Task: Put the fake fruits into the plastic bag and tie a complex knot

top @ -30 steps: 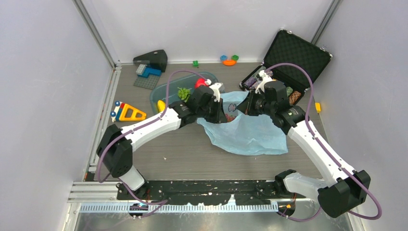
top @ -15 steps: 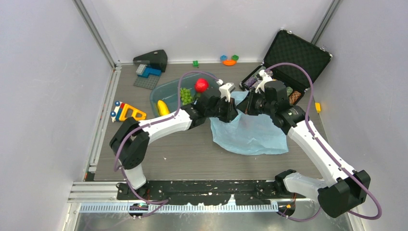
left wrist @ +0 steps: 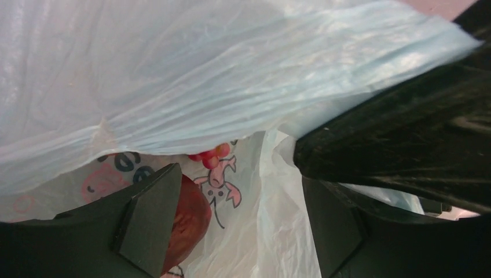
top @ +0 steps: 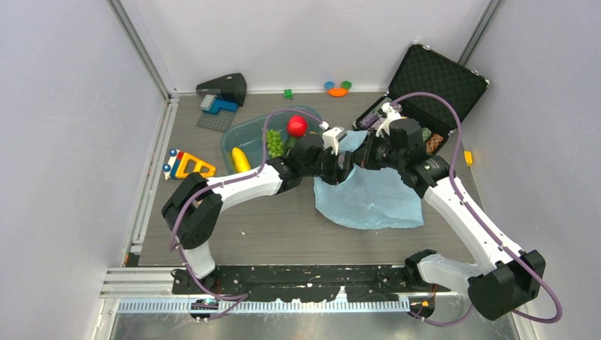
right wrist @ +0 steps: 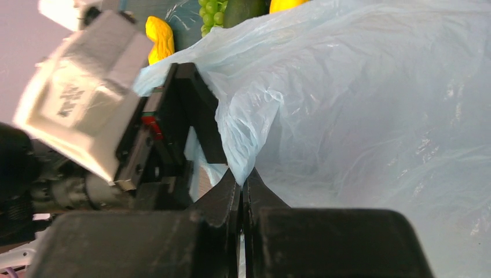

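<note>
The plastic bag (top: 372, 202) lies on the worktop (top: 269, 227), its rim pinched up by the clenched right pincer (right wrist: 243, 191). Inside the mouth the left pincer (left wrist: 240, 217) stands released, jaws wide, with a dark red fruit (left wrist: 190, 223) just beside one finger. I judge the drop done. The left pincer should back straight out without snagging film, while the right holds the mouth high. A red apple (top: 297, 126) waits in the tub (top: 234, 136) behind the left pincer.

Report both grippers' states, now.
Left gripper: open inside the plastic bag, gripping nothing; a dark red fruit lies beside one finger.
Right gripper: shut on the plastic bag's edge.
</note>
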`<state>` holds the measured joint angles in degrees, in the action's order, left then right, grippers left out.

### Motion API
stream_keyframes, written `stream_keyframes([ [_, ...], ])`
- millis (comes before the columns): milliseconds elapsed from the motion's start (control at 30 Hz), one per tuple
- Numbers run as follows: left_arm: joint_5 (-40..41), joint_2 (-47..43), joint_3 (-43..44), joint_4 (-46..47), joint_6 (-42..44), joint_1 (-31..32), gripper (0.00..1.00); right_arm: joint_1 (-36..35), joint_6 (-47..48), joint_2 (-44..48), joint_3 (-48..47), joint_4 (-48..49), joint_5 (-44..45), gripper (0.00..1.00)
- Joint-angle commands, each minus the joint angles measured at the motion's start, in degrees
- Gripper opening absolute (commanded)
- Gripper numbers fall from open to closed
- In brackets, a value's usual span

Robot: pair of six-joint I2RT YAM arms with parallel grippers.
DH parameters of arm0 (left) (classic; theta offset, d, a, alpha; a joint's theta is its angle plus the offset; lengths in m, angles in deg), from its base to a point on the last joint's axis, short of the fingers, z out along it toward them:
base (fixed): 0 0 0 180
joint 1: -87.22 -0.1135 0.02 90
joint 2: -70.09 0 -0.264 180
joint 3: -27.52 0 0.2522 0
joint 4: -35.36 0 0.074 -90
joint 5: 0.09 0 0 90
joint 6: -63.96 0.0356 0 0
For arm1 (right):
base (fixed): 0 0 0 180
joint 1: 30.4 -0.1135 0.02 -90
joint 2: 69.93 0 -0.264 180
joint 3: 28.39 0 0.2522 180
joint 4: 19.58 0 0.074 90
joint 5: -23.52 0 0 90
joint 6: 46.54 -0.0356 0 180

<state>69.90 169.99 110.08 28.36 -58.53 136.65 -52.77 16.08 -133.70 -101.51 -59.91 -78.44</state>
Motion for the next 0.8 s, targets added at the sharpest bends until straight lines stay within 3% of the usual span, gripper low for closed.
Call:
stream_keyframes([
  [0, 2.5, -8.8, -0.3, -3.6, 5.2, 0.3, 0.82, 0.1, -0.2, 0.3, -0.3, 2.8, 0.5, 0.05],
  [400, 13.7, -23.6, 0.6, -28.1, 15.0, 0.2, 0.91, 0.0, 0.0, -0.7, 0.7, 4.5, -0.6, 0.05],
  [533, 17.9, -25.9, 2.9, -36.2, 13.3, -0.4, 0.94, -1.8, 1.5, -1.0, 1.5, 5.4, 0.7, 0.05],
  [767, 14.3, -35.6, -6.1, -31.0, 1.7, -8.2, 0.97, -6.7, 3.2, -3.7, 5.4, 8.4, 6.7, 0.05],
])
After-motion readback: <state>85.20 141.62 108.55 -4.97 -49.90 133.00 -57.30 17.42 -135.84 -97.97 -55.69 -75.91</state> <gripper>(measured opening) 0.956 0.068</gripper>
